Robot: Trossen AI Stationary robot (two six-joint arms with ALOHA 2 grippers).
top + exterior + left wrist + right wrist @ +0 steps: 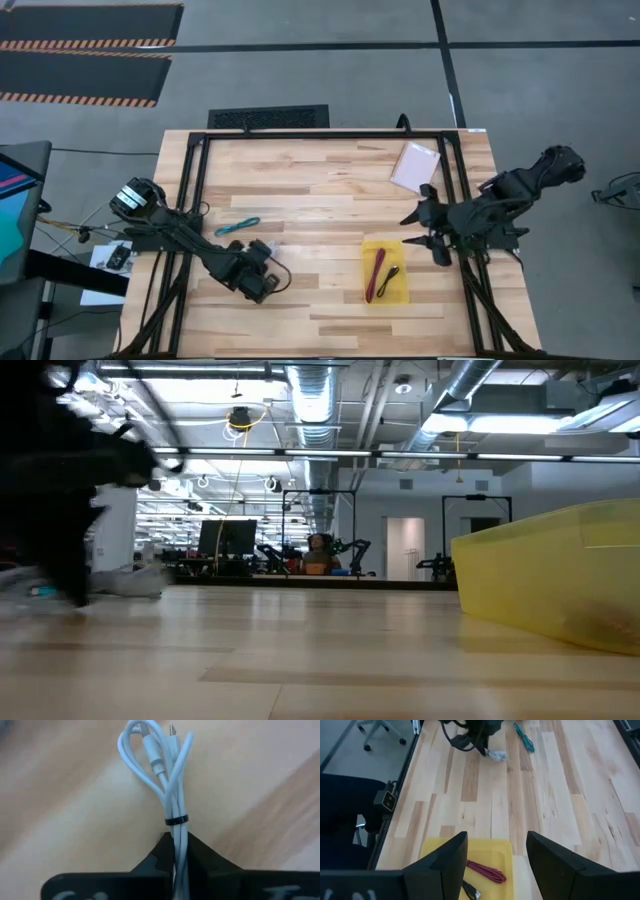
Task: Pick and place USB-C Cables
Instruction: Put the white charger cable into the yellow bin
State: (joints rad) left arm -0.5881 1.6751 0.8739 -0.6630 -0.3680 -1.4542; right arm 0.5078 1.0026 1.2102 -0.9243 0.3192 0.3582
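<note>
Left gripper (179,852) is pinched shut on the white cable (170,780), well to the left of the yellow tray (385,273), where the red cable (377,272) and black cable (391,278) already lie. I'd lift high before carrying so the loop clears the rim. Right gripper (495,851) waits partly open just right of the tray; the teal cable (237,227) lies far left of it.

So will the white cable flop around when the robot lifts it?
Probably only a little. The white cable is folded into a slim bundle with a black band around its middle, so the loops should stay together. The left gripper pinches it near the band, so the free looped end may droop. It looks thin and light.
</note>
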